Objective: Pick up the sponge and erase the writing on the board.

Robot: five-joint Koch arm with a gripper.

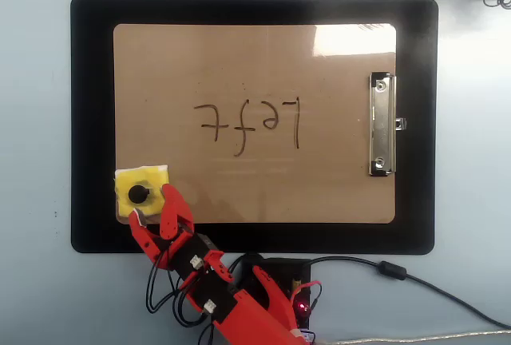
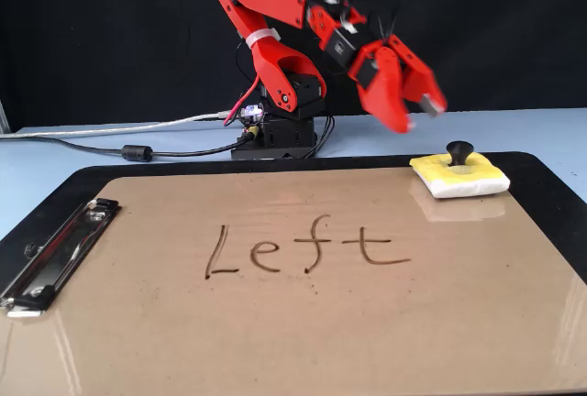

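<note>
One sponge [image 1: 144,193] lies flat on the board [image 1: 255,57], at the lower-left corner in the overhead view and at the far right in the fixed view [image 2: 459,175]. Its black knob [image 2: 459,151] points up and nothing is touching it. Writing [image 1: 249,123], four dark letters reading "Left" in the fixed view [image 2: 307,249], sits mid-board, well apart from the sponge and unsmudged. Silver clip [image 1: 382,124] lies on the short edge opposite the sponge. Board rests on a black mat [image 1: 92,121].

Gripper [image 2: 417,114] hangs in the air just left of the sponge in the fixed view; overhead [image 1: 156,211] its tips overlap the sponge's near edge. Jaws stand apart, holding nothing. Red arm [image 2: 275,2] reaches out from its base [image 2: 275,139] at the mat's edge.
</note>
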